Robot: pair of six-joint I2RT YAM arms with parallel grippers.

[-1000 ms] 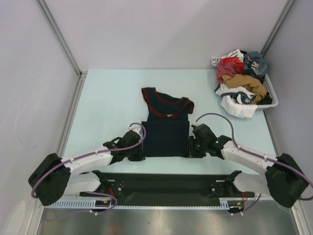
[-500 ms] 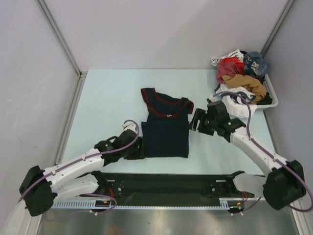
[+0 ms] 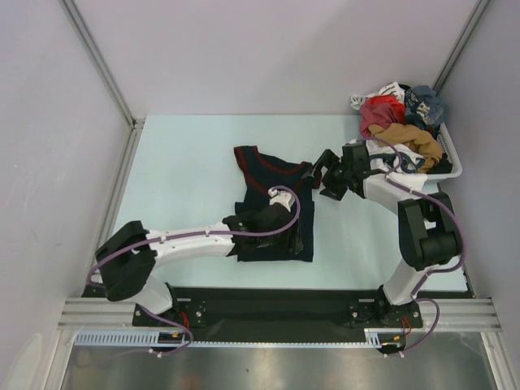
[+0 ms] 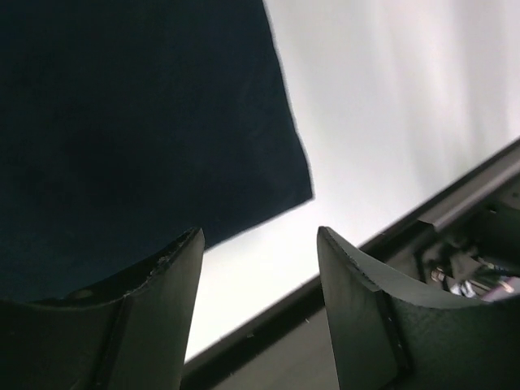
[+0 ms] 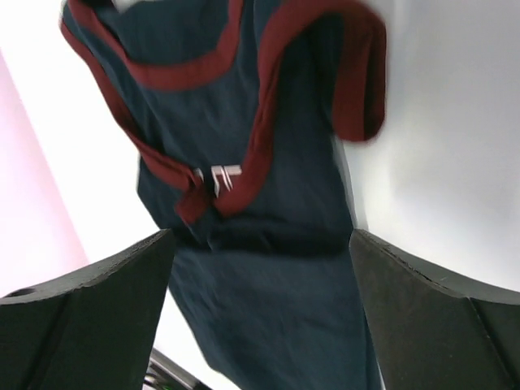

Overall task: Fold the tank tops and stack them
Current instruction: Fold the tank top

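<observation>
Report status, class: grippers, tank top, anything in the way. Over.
Left gripper open over navy tank top, near corner. Right gripper open above its maroon straps. Top partly folded, unheld. Laundry basket far right, apart.

The navy tank top (image 5: 260, 325) is soft, matt cloth with maroon trim — the table (image 3: 179, 171) smooth, the basket (image 3: 452, 168) white plastic.

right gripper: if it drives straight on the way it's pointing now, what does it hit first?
Most likely the navy tank top: the open right gripper aims at its maroon-trimmed strap end, with nothing between them in the wrist view. Depth is unclear, so it could touch the table just short of the cloth.
</observation>
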